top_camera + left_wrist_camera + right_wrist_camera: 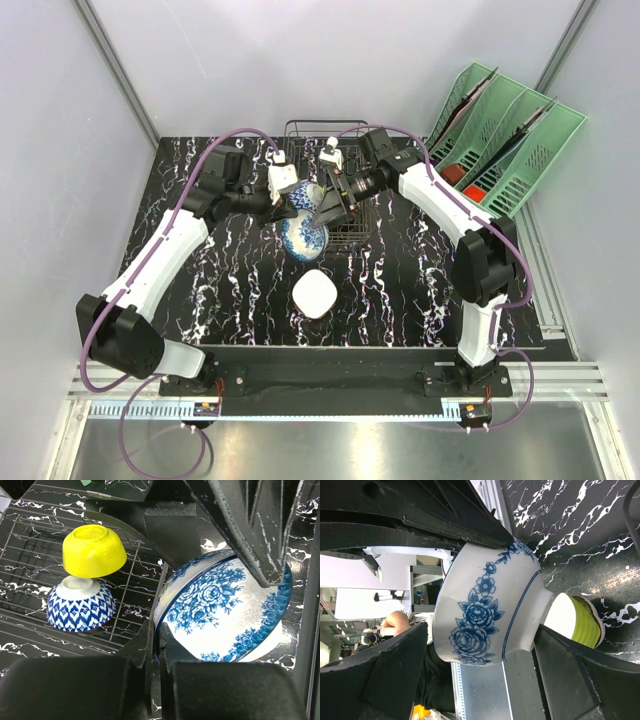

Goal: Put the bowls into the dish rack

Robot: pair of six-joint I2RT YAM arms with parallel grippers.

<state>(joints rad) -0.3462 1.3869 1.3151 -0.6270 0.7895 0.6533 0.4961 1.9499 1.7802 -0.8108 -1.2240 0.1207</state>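
In rack [25,555]: yellow bowl [94,550], blue diamond bowl [80,605]. My left hand [155,637] pinches floral bowl [220,610] rim; my right hand [485,605] spread wide around it, grip unconfirmed. Outstanding: white bowl [316,296] on table [200,300].

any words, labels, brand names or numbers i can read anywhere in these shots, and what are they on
No text can be read in any view.
floral bowl: only blue flower patterns, no lettering.
yellow bowl and diamond-patterned bowl: no marks or print visible.
contents of the green file organizer: too small to tell whether they carry any writing.
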